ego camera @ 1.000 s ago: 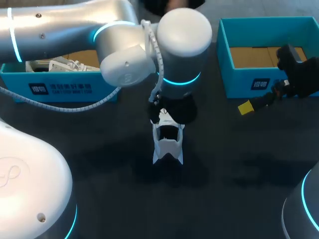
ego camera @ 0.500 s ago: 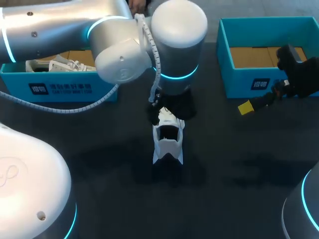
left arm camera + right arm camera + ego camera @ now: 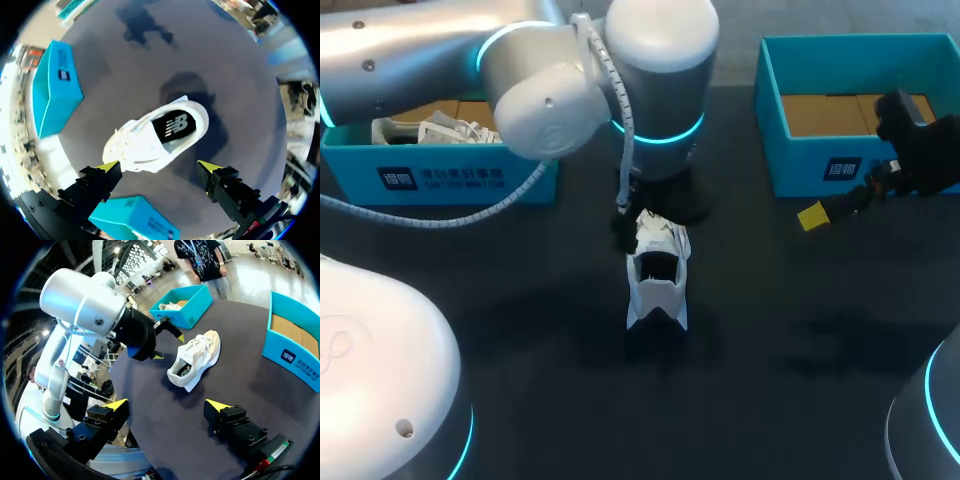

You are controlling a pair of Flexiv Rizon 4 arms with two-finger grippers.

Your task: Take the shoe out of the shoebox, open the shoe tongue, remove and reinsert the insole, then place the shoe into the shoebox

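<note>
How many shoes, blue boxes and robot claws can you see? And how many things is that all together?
Shoes: 2, the loose shoe and the boxed shoe
Blue boxes: 2, the left box and the right box
Claws: 2, the left claw and the right claw
Total: 6
</note>
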